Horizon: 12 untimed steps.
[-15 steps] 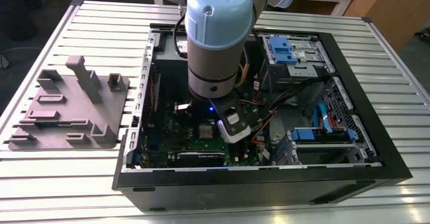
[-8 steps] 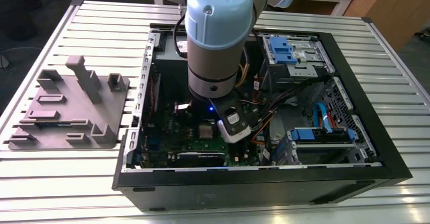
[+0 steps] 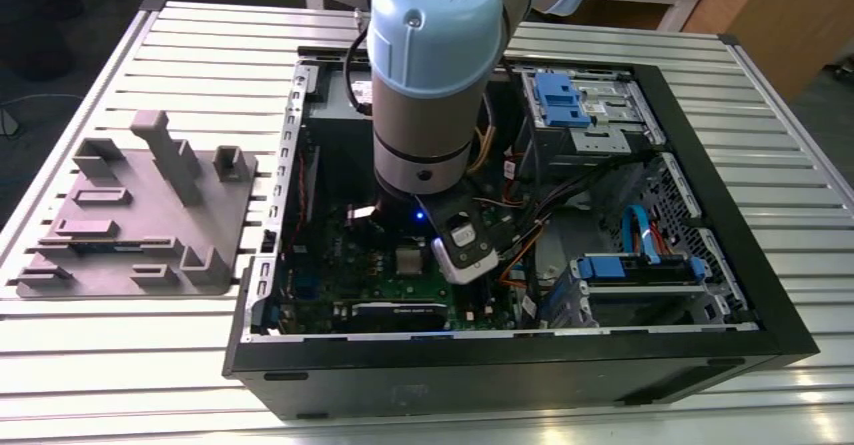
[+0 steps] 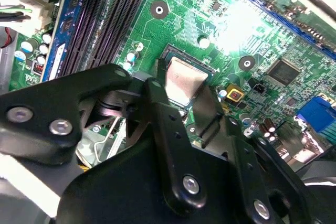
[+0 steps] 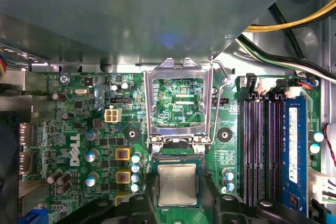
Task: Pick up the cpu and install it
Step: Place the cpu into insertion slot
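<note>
On the slatted table (image 3: 160, 35) an open case (image 3: 534, 375) admits the arm (image 3: 427, 85), whose gripper (image 4: 184, 92) is closing on the cpu (image 5: 177, 184) from two sides, apparently to hold it level at the socket (image 5: 178, 157), the frame (image 5: 178, 65) flipped back for access.

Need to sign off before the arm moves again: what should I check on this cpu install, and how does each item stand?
1. Is the socket frame flipped open? ok.
2. Is the cpu lined up over the socket, below the open frame? ok.
3. Is the tool closed on two sides of the cpu? not yet.
4. Is the cpu seated flat in the socket? cannot tell.
5. Do the cables lie off to the side of the socket? ok.
</note>
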Available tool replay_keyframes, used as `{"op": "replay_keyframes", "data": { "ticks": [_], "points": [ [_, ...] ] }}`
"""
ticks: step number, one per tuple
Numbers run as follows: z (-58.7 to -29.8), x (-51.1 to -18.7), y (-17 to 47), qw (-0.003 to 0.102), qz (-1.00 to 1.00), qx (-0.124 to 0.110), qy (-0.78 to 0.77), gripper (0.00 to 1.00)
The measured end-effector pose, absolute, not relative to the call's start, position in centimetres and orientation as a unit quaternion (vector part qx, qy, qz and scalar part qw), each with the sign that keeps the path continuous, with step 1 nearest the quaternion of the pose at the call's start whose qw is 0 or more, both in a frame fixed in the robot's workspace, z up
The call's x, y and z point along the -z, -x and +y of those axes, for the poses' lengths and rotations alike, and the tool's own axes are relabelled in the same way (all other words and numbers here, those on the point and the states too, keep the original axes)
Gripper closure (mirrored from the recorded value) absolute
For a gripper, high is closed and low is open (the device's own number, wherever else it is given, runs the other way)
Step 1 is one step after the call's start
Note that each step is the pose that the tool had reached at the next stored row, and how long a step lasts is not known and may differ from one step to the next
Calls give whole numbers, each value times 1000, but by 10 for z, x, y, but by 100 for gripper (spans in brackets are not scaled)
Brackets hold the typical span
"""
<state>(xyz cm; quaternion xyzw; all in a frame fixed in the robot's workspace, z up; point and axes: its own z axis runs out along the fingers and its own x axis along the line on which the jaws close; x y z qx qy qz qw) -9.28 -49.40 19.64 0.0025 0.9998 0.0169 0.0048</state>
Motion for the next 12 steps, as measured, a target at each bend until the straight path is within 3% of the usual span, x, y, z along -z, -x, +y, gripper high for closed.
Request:
{"op": "replay_keyframes", "data": {
  "ticks": [1,12],
  "points": [
    [-494,-197,93,5,1000,-17,-2,54],
    [-494,-194,93,5,1000,-17,-2,54]
  ]
}}
